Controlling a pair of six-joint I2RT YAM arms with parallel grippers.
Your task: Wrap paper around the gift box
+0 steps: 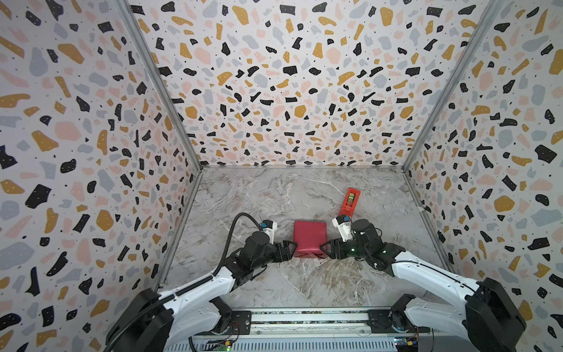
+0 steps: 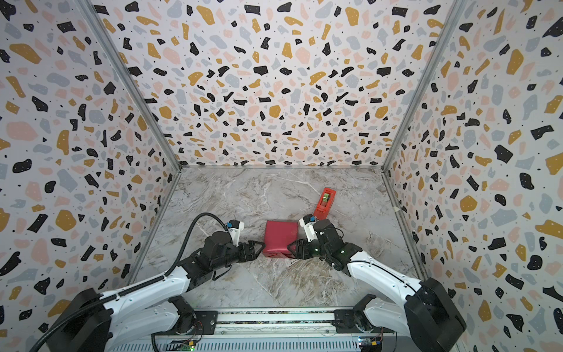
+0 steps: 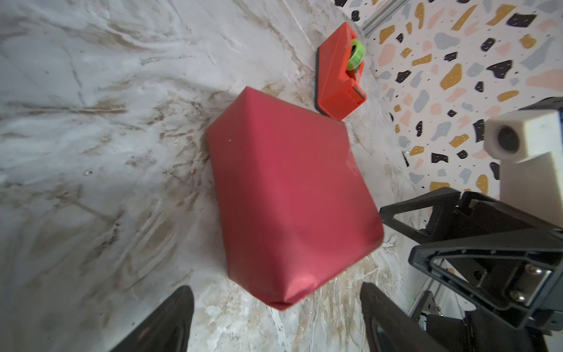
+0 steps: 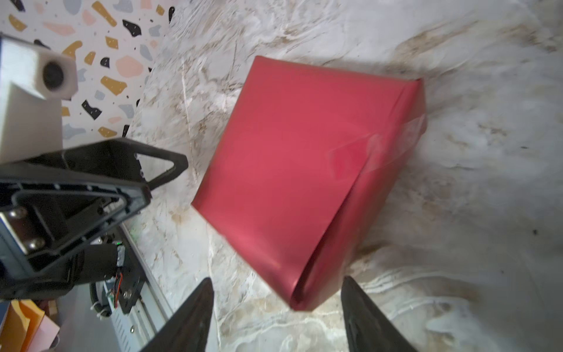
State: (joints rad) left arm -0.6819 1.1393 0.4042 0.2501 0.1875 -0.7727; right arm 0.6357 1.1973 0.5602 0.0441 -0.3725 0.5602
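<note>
Records the paper (image 1: 309, 237) closed all round the gift box; sees none of the box itself. Places the parcel about mid-desk (image 1: 274, 198), somewhat closer to the near edge than the far, lying on a broad face. Notes a red tape dispenser (image 1: 349, 201) set apart toward the far right corner. Notes a strip of clear tape (image 4: 380, 149) across the long seam in the right wrist view; marks the near-end fold there as rounded, not pressed flat.

Finds the left pincer (image 1: 292, 249) wide, at the parcel's near left corner, holding nothing. Finds the right pincer (image 1: 323, 250) likewise wide, at the near right corner, with fingers clear of the paper in its wrist view.

Judges the parcel light and stiff at the core, cardboard under a thin skin. Judges the paper smooth, probably slippery to hard fingers, and easily creased or torn at the corners. Recommends taking hold across two opposite side faces, mid-length, with modest pressure. Advises against gripping the taped seam or the loose near-end fold. Expects sliding on the desk under any one-sided push.
</note>
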